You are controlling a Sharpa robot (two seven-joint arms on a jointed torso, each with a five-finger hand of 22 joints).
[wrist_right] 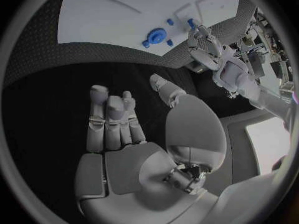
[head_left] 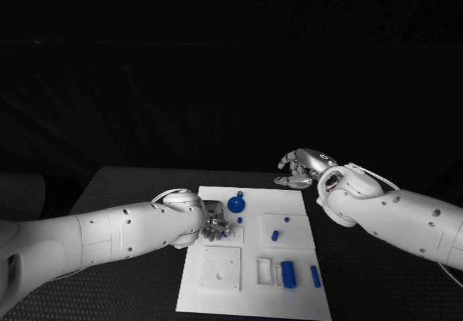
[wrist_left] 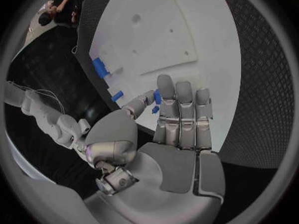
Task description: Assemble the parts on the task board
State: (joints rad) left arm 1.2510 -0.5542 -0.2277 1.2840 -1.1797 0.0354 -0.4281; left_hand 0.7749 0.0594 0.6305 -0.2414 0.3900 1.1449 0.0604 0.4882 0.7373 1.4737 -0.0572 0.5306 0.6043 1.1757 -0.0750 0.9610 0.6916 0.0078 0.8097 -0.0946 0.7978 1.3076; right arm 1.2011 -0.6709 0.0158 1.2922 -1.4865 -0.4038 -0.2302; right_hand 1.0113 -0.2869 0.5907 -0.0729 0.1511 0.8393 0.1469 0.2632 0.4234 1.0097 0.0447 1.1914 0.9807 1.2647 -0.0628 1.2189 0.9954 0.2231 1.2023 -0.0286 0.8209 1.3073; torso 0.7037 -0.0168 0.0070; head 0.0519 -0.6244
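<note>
The left robot hand pinches a small blue part over the white task board. The right robot hand hovers beyond the board, fingers curled, grasping nothing.

White task board on a black table with a fine woven, dotted texture. Blue parts on the board: a round toothed gear, a small blue peg, another short blue piece, a thick blue cylinder and a slim blue bar. White raised square plate and white slotted frame, same tone as the board. Silver-grey left hand on a white arm, dark holes dotting the shell. Silver right hand, white arm likewise.
</note>
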